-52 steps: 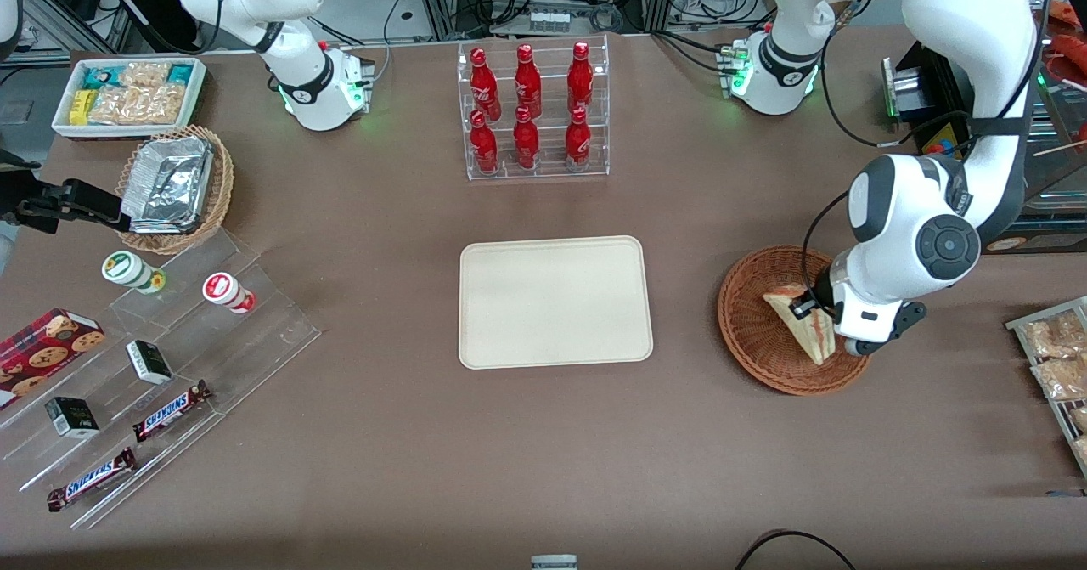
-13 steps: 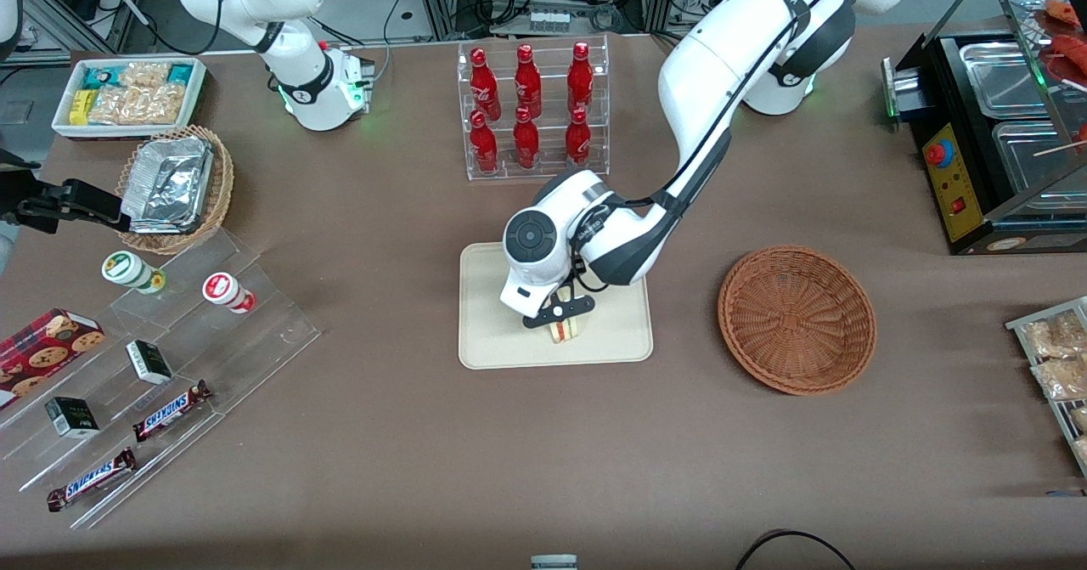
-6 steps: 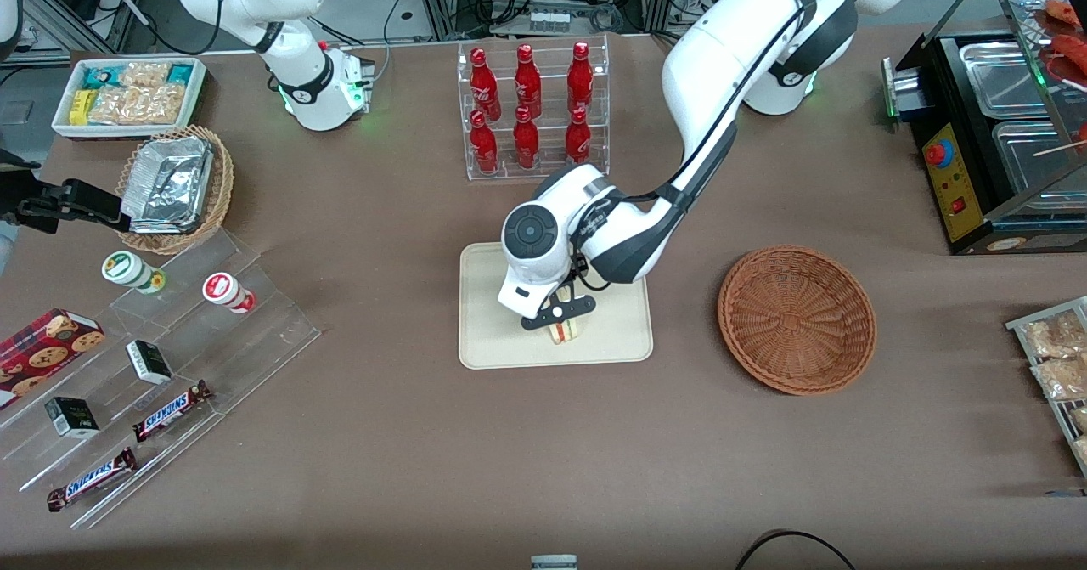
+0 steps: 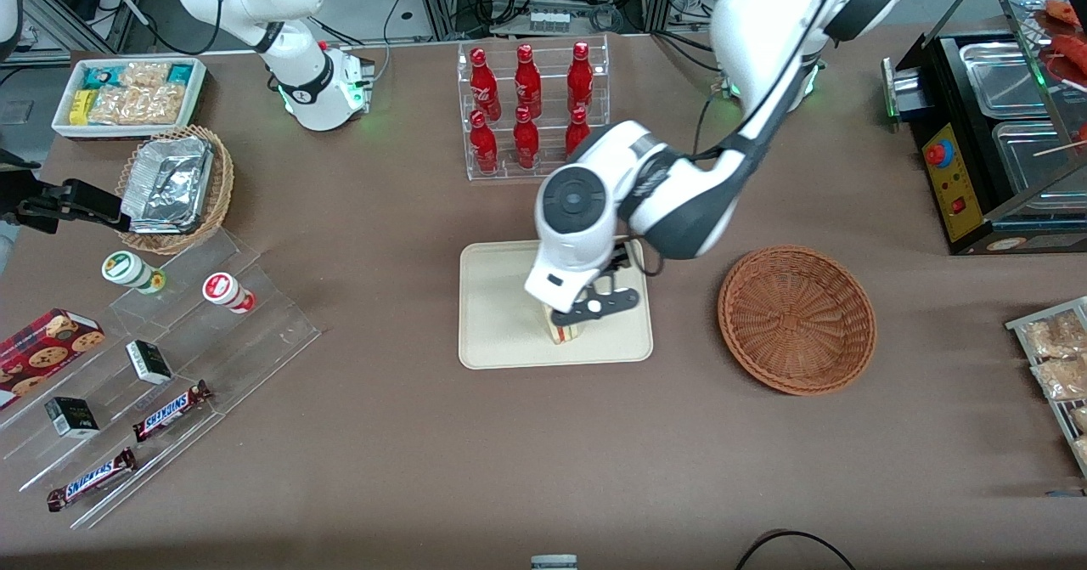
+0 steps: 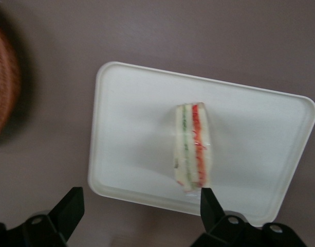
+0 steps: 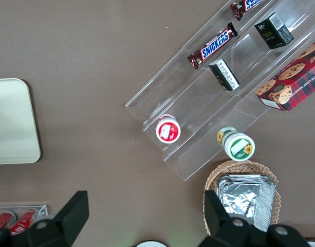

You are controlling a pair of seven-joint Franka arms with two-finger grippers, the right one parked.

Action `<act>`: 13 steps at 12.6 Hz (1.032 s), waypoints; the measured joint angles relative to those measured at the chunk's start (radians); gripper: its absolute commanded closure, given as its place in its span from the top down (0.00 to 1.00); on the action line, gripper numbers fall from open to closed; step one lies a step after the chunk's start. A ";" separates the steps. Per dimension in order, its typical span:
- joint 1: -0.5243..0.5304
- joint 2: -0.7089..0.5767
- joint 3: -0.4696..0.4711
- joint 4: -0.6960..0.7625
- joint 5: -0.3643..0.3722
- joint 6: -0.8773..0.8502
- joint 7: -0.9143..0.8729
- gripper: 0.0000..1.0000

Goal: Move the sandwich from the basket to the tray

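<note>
red bottles (image 4: 526,111), Snickers bars (image 6: 211,49), perhaps cookies (image 6: 288,85)

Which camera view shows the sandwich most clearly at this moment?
The left wrist view: the sandwich stands unobstructed on the tray, filling stripes plain, below the open gripper. In the front view the gripper covers most of the sandwich. The right wrist view shows only a corner of the tray.
</note>
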 measured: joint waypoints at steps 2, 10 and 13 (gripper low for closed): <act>0.061 -0.042 0.002 -0.019 -0.003 -0.043 0.080 1.00; 0.370 -0.310 0.005 -0.316 -0.051 -0.040 0.517 1.00; 0.411 -0.364 0.005 -0.361 -0.061 -0.039 0.583 1.00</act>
